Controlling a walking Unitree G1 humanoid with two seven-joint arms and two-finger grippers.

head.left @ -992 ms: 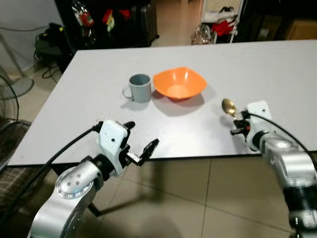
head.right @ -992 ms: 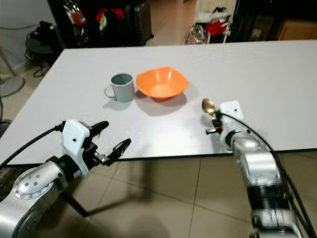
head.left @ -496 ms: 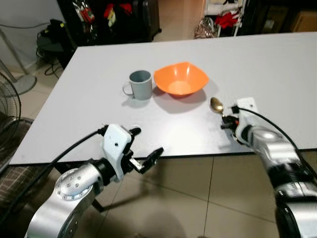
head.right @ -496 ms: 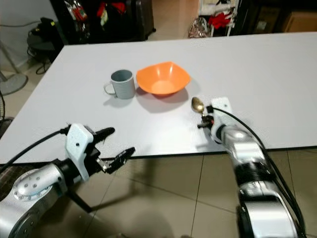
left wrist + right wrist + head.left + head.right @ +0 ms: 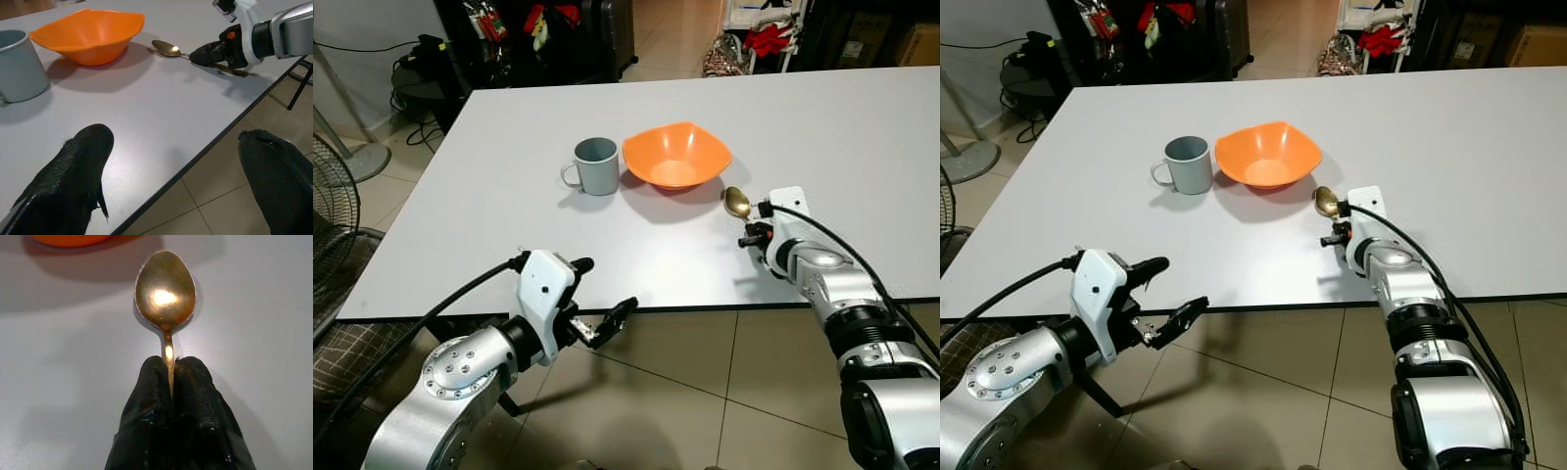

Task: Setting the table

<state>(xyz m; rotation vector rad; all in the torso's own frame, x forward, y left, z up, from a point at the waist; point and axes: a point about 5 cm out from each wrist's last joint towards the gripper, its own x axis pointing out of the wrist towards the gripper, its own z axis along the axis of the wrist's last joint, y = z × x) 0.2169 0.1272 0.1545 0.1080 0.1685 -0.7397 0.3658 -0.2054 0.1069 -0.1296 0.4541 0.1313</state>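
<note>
Nearest me, my left gripper (image 5: 597, 299) hangs with fingers spread wide and holding nothing, off the front edge of the table (image 5: 862, 127), well short of the bowl (image 5: 675, 157). My right gripper (image 5: 751, 233) is pinched tight on the handle of the spoon (image 5: 737, 203), its scoop just beside the bowl's right rim; I judge this the spoon-placing step, next calling for lowering flat and letting go. Farther: bowl, orange, empty; cup (image 5: 596, 165), grey, just off the bowl's left side, apparently empty.
</note>
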